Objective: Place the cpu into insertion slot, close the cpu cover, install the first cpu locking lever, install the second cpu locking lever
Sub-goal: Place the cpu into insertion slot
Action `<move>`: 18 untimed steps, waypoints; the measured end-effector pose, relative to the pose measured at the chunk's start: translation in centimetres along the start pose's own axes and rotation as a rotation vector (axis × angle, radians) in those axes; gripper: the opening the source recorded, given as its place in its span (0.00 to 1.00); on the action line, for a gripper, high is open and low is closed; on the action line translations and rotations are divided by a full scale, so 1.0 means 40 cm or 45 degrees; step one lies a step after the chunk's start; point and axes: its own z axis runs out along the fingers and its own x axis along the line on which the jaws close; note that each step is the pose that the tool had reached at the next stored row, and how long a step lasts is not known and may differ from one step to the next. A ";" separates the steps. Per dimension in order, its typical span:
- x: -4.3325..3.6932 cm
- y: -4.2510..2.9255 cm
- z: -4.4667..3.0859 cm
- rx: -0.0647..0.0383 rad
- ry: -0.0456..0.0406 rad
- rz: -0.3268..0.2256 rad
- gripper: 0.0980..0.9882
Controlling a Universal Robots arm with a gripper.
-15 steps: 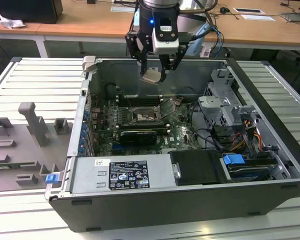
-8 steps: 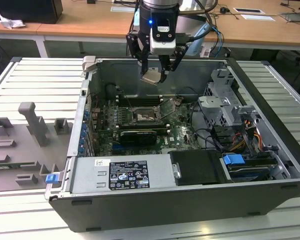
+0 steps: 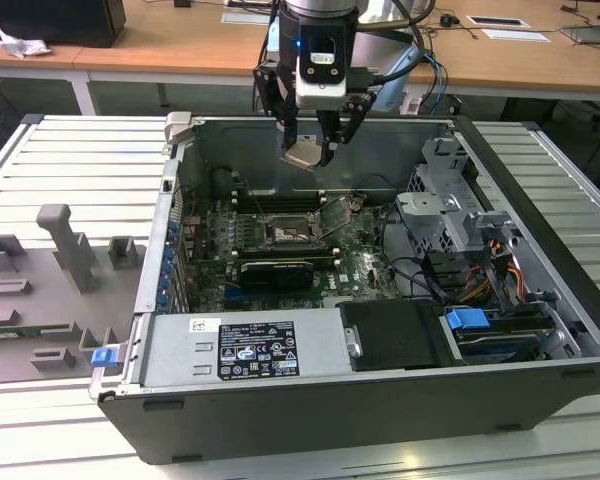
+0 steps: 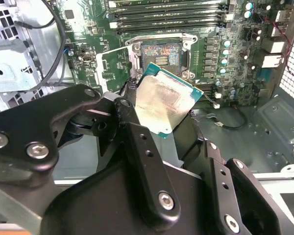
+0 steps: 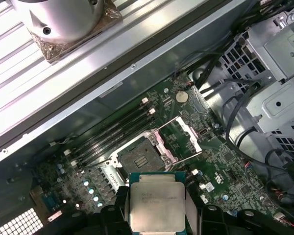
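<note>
My gripper [image 3: 308, 152] hangs above the open computer case, shut on the cpu [image 3: 304, 156], a flat square chip with a dull silvery-tan face. In both wrist views the cpu [image 4: 162, 102] [image 5: 157, 199] sits between the black fingers [image 4: 137, 142], tilted in the second wrist view. Below it, on the green board, lies the insertion slot [image 3: 285, 233] [image 4: 161, 56] [image 5: 136, 154], a dark square socket with nothing in it. The cpu cover [image 3: 336, 214] [image 4: 110, 68] [image 5: 179, 139] stands swung open beside the slot. The cpu is well above the slot, not touching it.
Long memory slots [image 3: 280, 205] run just behind the socket and a long black card [image 3: 276, 270] lies in front of it. A metal drive cage [image 3: 445, 215] with cables fills the case's right in the exterior view. Grey fixtures [image 3: 65, 250] stand on the table at the left.
</note>
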 end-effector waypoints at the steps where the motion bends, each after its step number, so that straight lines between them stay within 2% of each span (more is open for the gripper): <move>1: 0.000 0.000 0.000 0.000 -0.001 0.006 0.50; 18: 0.000 0.000 0.001 -0.002 -0.009 0.102 0.50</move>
